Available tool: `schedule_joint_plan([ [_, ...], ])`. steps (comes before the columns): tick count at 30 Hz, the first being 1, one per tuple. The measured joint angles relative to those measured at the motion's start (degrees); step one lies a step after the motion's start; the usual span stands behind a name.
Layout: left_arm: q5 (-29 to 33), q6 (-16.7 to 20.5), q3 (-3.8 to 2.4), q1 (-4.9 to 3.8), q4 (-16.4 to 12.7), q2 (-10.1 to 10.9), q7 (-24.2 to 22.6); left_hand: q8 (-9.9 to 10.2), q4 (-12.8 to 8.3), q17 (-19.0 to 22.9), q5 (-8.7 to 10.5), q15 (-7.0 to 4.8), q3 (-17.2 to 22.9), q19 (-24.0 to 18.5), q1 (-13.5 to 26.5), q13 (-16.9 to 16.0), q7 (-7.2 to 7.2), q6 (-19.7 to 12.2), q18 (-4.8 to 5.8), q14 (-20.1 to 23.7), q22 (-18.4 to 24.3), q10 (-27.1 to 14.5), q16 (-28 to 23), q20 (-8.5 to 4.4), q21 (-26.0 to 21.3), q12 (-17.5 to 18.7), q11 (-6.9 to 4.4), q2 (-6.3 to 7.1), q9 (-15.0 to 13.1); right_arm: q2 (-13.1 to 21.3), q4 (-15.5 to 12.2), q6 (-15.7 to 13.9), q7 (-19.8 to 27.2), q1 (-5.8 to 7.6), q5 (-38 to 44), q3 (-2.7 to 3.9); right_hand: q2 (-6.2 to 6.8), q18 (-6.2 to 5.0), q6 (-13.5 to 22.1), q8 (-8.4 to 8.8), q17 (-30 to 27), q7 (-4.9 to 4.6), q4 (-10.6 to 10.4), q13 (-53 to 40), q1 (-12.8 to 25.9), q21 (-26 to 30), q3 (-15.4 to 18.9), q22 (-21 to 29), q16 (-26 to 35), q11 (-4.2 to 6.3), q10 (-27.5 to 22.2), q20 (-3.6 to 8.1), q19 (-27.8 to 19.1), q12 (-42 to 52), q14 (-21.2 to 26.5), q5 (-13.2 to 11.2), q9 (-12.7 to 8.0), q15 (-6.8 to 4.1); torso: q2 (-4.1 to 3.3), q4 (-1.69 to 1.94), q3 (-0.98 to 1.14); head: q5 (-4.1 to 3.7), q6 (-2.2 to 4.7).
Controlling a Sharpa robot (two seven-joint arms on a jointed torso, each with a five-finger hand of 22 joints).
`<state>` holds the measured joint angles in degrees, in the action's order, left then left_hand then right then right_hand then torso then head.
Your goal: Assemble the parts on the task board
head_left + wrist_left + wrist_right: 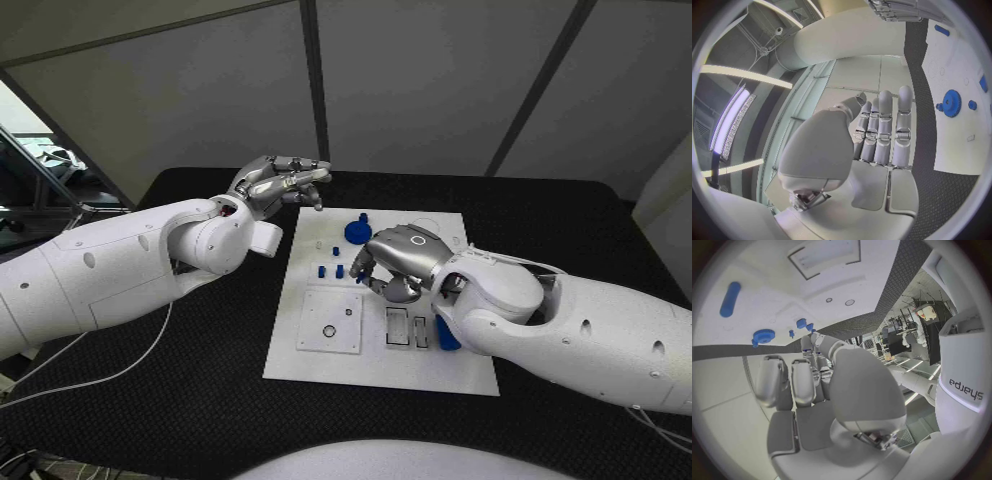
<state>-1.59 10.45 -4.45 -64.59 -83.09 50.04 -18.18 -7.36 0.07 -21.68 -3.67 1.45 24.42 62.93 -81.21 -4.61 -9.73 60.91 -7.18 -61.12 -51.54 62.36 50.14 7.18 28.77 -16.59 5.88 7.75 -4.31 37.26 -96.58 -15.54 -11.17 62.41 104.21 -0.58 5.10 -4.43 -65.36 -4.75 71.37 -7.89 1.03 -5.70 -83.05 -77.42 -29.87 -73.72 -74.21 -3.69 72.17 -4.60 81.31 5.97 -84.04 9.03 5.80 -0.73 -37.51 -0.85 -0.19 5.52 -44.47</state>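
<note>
The white task board (pixel 387 368) lies mid-table. A blue gear (pixel 356 231) sits near its far edge, also in the left wrist view (pixel 951 103) and the right wrist view (pixel 763 335). Small blue pieces (pixel 330 269) stand left of centre. A long blue piece (pixel 447 335) lies on the board's right side, just under my right forearm. My left hand (pixel 281 182) hovers off the board's far left corner, fingers straight and holding nothing (pixel 882 130). My right hand (pixel 397 260) hangs over the board's middle, fingertips (pixel 811 340) close to the small pieces (pixel 801 323), with a small blue piece in its grasp.
A raised white square with a round hole (pixel 330 320) sits at the board's front left, with two rectangular slots (pixel 397 327) beside it. Black tabletop (pixel 173 400) surrounds the board. A thin cable (pixel 101 365) trails under my left arm.
</note>
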Motion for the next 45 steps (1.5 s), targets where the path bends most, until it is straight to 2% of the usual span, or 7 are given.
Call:
schedule_joint_plan([
  [6,0.00,-0.06,0.00,-0.03,0.12,-0.39,0.08,0.00,0.00,0.00,0.00,0.00,0.00,0.00,0.00,0.00,0.00,0.00,0.00,0.00,0.00,0.00,0.00,0.00,0.00,0.00,0.00,0.00,0.00,-1.76,1.52,0.69,0.66,-1.14,-0.30,-0.77,0.01,0.00,0.01,0.12,0.00,0.01,0.00,-0.05,0.00,0.00,0.00,0.00,0.00,0.00,0.00,0.00,0.00,0.00,0.00,-0.07,-0.01,0.00,-0.02,0.00,0.05,0.76,-0.37],
  [13,0.00,-0.15,-0.01,-0.03,0.27,-0.72,0.21,0.00,0.00,0.00,0.00,0.00,0.00,0.00,0.00,0.00,0.00,0.00,0.00,0.00,0.00,0.00,0.00,0.00,0.00,0.00,0.00,0.00,0.00,-3.11,3.29,1.31,1.12,-1.63,-0.35,-0.95,0.25,0.00,0.02,0.15,0.00,0.02,0.19,-0.06,0.24,0.00,-0.19,-0.06,0.00,-0.01,0.00,0.00,0.00,0.00,0.00,-0.08,-0.01,0.00,-0.02,-0.02,0.08,1.41,-0.72],
  [21,0.00,-0.30,-0.01,-0.04,0.45,-0.85,0.63,0.00,0.00,0.06,0.00,0.00,0.00,0.00,0.00,0.06,-0.21,-0.21,0.00,0.00,0.00,0.00,0.00,0.00,0.00,0.00,0.00,0.00,0.04,-3.85,3.63,2.32,1.62,-1.90,-0.57,-1.02,0.25,-0.01,0.04,0.16,0.00,0.04,0.18,-0.05,0.24,0.00,-0.18,-0.14,0.00,-0.01,-0.01,0.00,0.00,0.00,0.00,-0.09,-0.04,0.00,-0.02,-0.02,0.08,1.88,-1.18],
  [29,0.00,-0.38,-0.01,-0.04,0.51,-0.89,0.88,0.00,-0.16,0.14,0.00,0.00,-0.16,0.00,0.00,0.11,-0.20,-0.21,0.00,0.00,0.00,-0.21,0.00,0.00,0.00,0.00,0.21,0.00,0.04,-3.88,3.50,3.87,1.90,-2.04,-0.68,-1.19,0.17,-0.01,0.32,0.17,0.00,-0.08,0.18,-0.08,0.32,-0.24,-0.18,-0.21,-0.23,-0.01,-0.01,0.00,0.00,-0.22,0.00,-0.09,-0.07,0.00,-0.03,-0.03,0.07,2.15,-1.54],
  [45,-0.01,-0.50,-0.01,-0.04,0.56,-0.86,1.01,0.00,-0.16,0.19,0.00,0.00,-0.16,0.00,0.00,0.11,-0.20,-0.20,0.00,0.00,0.00,-0.21,0.00,0.00,0.00,0.00,0.21,0.00,0.10,-4.16,4.09,5.60,1.94,-2.22,-0.53,-1.49,0.03,0.00,0.24,0.39,0.00,-0.16,0.18,-0.09,0.46,-0.24,-0.18,-0.28,-0.22,-0.01,-0.01,-0.20,0.20,-0.22,0.00,-0.10,-0.04,0.00,0.00,-0.07,0.04,2.44,-1.82],
])
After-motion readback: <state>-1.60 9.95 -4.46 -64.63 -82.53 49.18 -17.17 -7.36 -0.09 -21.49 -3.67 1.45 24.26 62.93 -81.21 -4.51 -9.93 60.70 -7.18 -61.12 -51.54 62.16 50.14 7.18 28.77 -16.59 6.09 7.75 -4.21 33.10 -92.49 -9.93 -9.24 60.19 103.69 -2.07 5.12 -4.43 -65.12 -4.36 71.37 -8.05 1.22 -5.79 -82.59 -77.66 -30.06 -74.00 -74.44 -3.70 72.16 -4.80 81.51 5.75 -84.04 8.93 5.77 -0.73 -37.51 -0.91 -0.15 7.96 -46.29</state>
